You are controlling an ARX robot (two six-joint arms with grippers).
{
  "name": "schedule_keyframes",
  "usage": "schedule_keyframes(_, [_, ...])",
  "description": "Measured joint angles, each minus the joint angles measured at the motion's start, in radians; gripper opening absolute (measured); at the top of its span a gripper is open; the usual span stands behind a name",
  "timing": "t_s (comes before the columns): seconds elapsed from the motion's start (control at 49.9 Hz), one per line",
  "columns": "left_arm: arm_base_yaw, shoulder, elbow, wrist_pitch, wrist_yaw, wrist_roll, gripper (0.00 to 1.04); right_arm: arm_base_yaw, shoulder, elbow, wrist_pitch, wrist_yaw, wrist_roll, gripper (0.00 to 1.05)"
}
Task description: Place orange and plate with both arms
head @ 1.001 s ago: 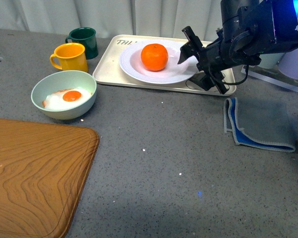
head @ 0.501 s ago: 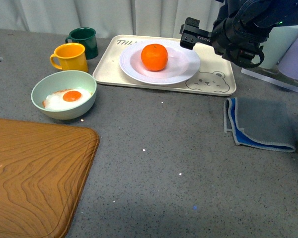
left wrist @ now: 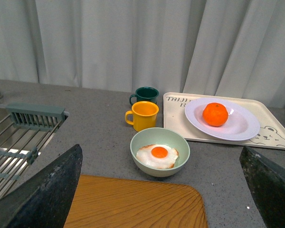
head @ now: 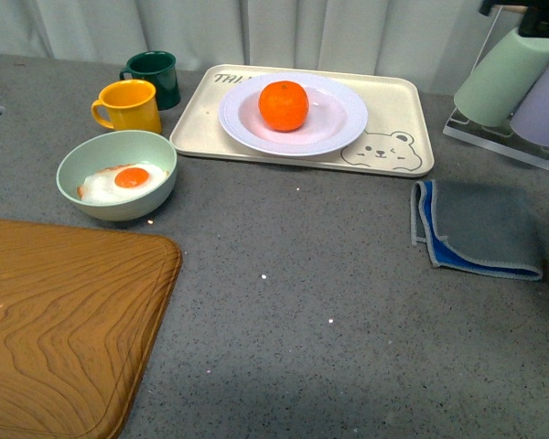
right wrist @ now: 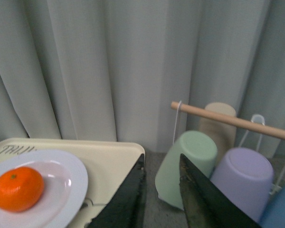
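The orange sits in the white plate, which rests on a cream tray with a bear drawing at the back of the counter. Both also show in the left wrist view, the orange on the plate, and in the right wrist view, the orange on the plate. My left gripper is open and empty, raised well back from the tray. My right gripper is closing, its gap now narrow, empty, high and to the right of the tray. Only the tips of my right gripper show in the front view.
A pale green bowl with a fried egg, a yellow mug and a dark green mug stand left of the tray. A wooden board lies front left. A grey cloth lies right. Upturned cups hang on a rack at back right. A sink lies far left.
My right arm has pulled up and to the right, away from the plate's right rim, and has almost left the front view. The orange and plate have stayed on the tray.
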Motion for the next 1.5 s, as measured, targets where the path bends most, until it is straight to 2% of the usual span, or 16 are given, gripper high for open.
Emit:
schedule_keyframes(0.12, [0.0,0.0,0.0,0.0,0.0,0.0,0.98,-0.014,-0.076,-0.125,0.016,-0.024,-0.006,0.01])
schedule_keyframes(0.34, [0.0,0.0,0.0,0.0,0.0,0.0,0.98,-0.048,-0.262,-0.323,0.029,-0.06,-0.01,0.01])
schedule_keyframes(0.42, [0.0,0.0,0.0,0.0,0.0,0.0,0.98,-0.066,-0.389,-0.391,-0.047,-0.073,-0.009,0.01])
schedule_keyframes(0.621, [0.0,0.0,0.0,0.0,0.0,0.0,0.98,-0.084,-0.543,-0.487,-0.086,-0.093,-0.01,0.01])
schedule_keyframes(0.741, [0.0,0.0,0.0,0.0,-0.001,0.0,0.98,-0.132,-0.624,-0.537,-0.125,-0.153,-0.009,0.01])
schedule_keyframes(1.221, [0.0,0.0,0.0,0.0,0.0,0.0,0.98,-0.146,-0.963,-0.652,-0.34,-0.156,-0.009,0.01])
schedule_keyframes(1.502, [0.0,0.0,0.0,0.0,0.0,0.0,0.98,-0.146,-1.171,-0.687,-0.517,-0.157,-0.009,0.01])
